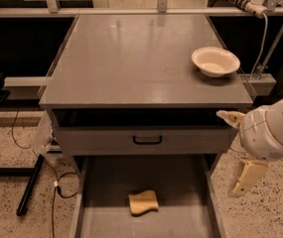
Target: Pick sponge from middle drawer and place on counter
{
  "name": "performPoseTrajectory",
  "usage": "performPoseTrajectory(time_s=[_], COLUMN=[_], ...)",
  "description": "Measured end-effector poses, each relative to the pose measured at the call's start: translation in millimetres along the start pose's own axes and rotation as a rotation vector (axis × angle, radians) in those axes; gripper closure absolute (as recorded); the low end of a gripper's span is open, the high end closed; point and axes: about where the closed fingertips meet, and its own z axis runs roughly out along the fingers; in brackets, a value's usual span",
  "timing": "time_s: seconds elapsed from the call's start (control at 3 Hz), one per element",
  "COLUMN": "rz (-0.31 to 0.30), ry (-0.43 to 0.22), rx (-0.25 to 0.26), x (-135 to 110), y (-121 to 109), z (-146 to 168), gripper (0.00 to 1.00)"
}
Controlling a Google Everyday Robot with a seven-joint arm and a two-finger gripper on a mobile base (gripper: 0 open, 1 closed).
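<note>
Dim workroom with a speckled stone floor [7, 152], and a grey metal cabinet in the middle. Down in the pulled-out middle drawer [101, 192], near the centre of its flat bare bottom: the sponge [143, 202], pale yellow, soft-looking, wavy along one edge, lying flat and touching neither side wall. Above it, a grey drawer front [96, 142] with a small black handle. Higher still, the counter [131, 58], smooth and slightly glossy, with a cream round bowl [215, 61] near its right edge. Right of the cabinet, level with the drawer front, the gripper [229, 155], cream fingers spread wide, holding nothing, well apart from the sponge. Thin black cables [13, 133] on the floor at left.
</note>
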Motion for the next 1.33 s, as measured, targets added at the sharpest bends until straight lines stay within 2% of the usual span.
performPoseTrajectory(time_s=[0.33, 0.67, 1.0, 1.33], rz=[-0.007, 0.065, 0.11, 0.103], ry=[-0.015, -0.053, -0.128, -0.239], rx=[-0.031, -0.114, -0.143, -0.088], x=[-6, 5, 22, 36], y=[10, 30, 53, 62], z=[5, 48, 99, 146], gripper=[0.0, 0.0, 0.0, 0.0])
